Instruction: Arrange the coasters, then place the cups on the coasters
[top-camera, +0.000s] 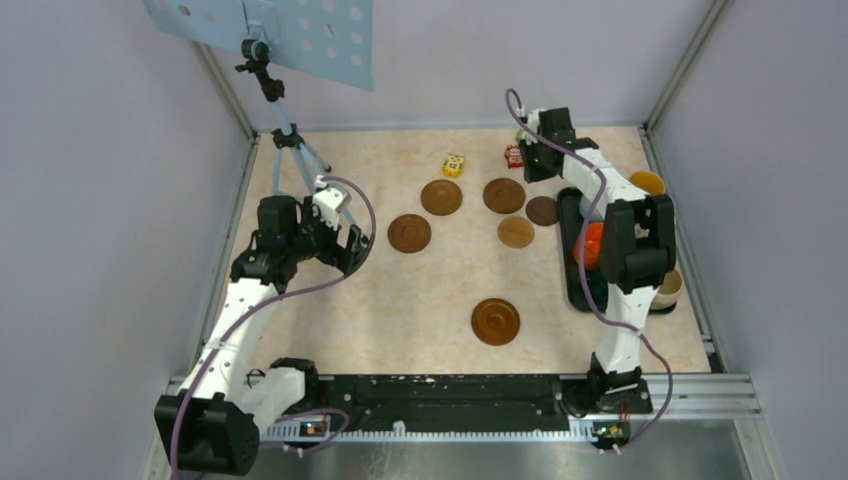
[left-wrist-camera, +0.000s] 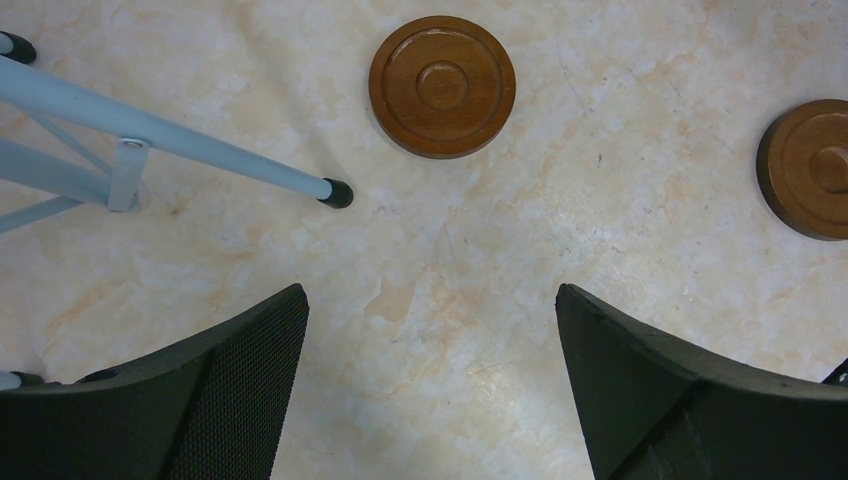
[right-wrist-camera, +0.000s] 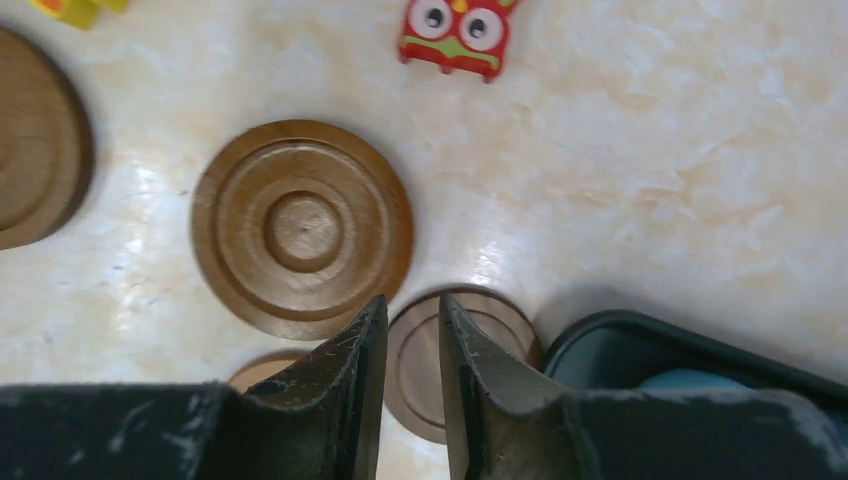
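Note:
Several brown wooden coasters lie scattered mid-table: (top-camera: 409, 233), (top-camera: 441, 197), (top-camera: 504, 195), (top-camera: 542, 210), (top-camera: 516, 231) and, nearer, (top-camera: 495, 321). My right gripper (top-camera: 530, 165) hovers over the far ones. Its jaws (right-wrist-camera: 412, 300) stand open by a narrow slit with nothing between them, above the small dark coaster (right-wrist-camera: 490, 335) beside a larger ringed coaster (right-wrist-camera: 302, 228). My left gripper (top-camera: 345, 245) (left-wrist-camera: 430, 300) is wide open over bare table, short of a coaster (left-wrist-camera: 442, 85). An orange cup (top-camera: 590, 243) sits in the tray. A beige cup (top-camera: 672, 285) and an orange-lined cup (top-camera: 648, 182) stand beside it.
A black tray (top-camera: 572, 275) lies along the right side, partly under my right arm. A red owl packet (right-wrist-camera: 458, 30) and a yellow packet (top-camera: 454, 165) lie at the back. A blue tripod (top-camera: 290, 140) stands at the back left, one foot (left-wrist-camera: 338, 192) near my left fingers.

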